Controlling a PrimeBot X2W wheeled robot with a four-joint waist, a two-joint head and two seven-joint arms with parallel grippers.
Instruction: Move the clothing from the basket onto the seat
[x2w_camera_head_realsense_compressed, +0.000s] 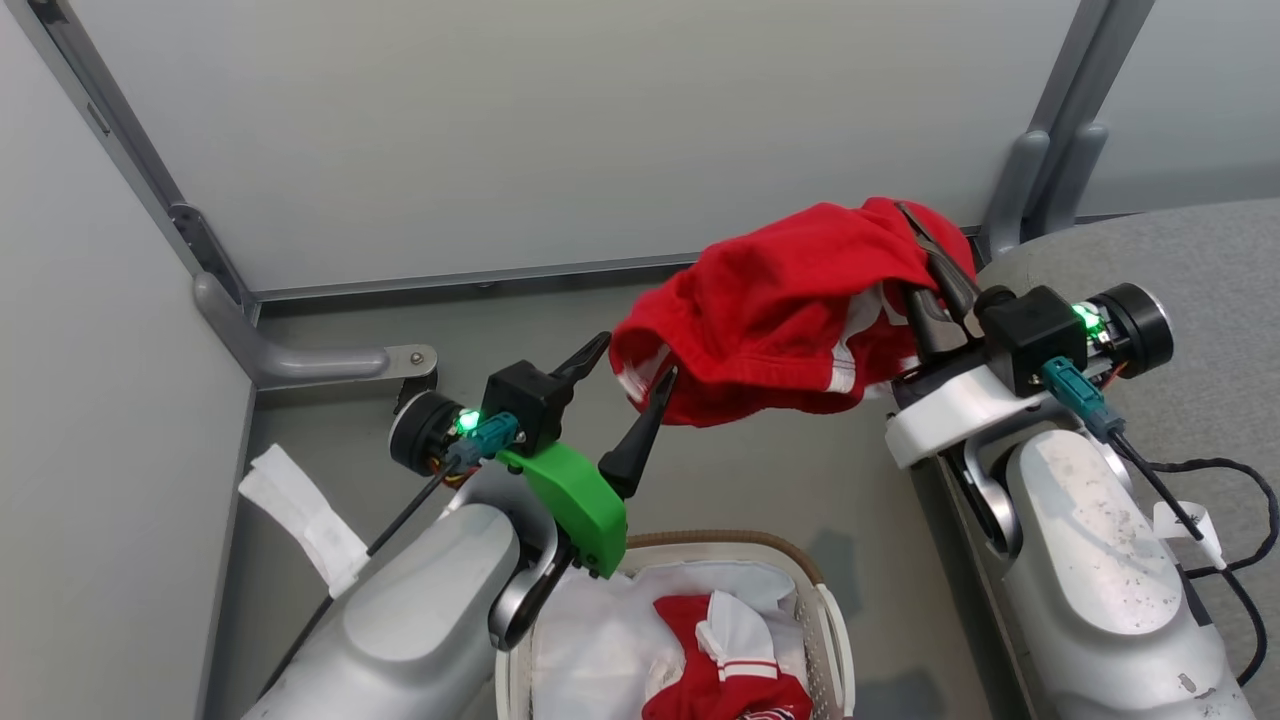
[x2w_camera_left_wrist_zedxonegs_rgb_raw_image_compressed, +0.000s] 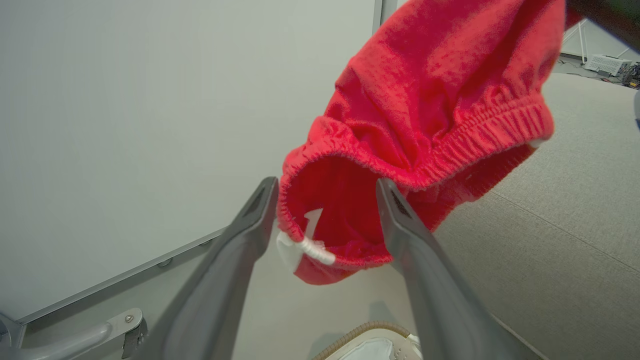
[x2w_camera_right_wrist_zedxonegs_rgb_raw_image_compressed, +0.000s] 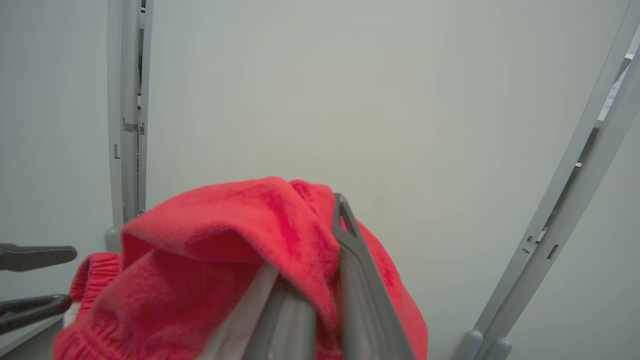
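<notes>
1. The right gripper (x2w_camera_head_realsense_compressed: 925, 265) is clamping a bunch of the red shorts (x2w_camera_head_realsense_compressed: 780, 300) between its two dark fingers and holding them up in the air, above the grey floor (x2w_camera_head_realsense_compressed: 760, 480) and just left of the sofa cushion (x2w_camera_head_realsense_compressed: 1200, 260).
2. In the right wrist view the shorts (x2w_camera_right_wrist_zedxonegs_rgb_raw_image_compressed: 225, 235) are draping over that gripper (x2w_camera_right_wrist_zedxonegs_rgb_raw_image_compressed: 320, 260), with one finger showing bare and the other lying under the cloth.
3. The shorts are hanging leftward from the grip, showing white side bands on their underside. Their gathered elastic waistband is sagging open toward the left gripper (x2w_camera_head_realsense_compressed: 640, 358).
4. The left gripper is standing open, with its fingers spread wide. In the left wrist view (x2w_camera_left_wrist_zedxonegs_rgb_raw_image_compressed: 326, 184) the waistband opening of the shorts (x2w_camera_left_wrist_zedxonegs_rgb_raw_image_compressed: 440, 90) is hanging between the two fingers, and a white side band is crossing its rim beside the left-hand one. I cannot tell whether either finger is touching the cloth, but nothing is pinched.
5. The laundry basket (x2w_camera_head_realsense_compressed: 770, 545) is sitting on the floor at the near edge, between the two forearms, below the raised shorts.
6. A red and white garment (x2w_camera_head_realsense_compressed: 720, 680) is lying crumpled inside it on the white liner (x2w_camera_head_realsense_compressed: 590, 650).
7. The grey sofa cushion (x2w_camera_left_wrist_zedxonegs_rgb_raw_image_compressed: 575, 200) is lying to the right of the basket, and no clothing is resting on its visible part.
8. A pale partition panel (x2w_camera_head_realsense_compressed: 560, 130) is standing across the far side.
</notes>
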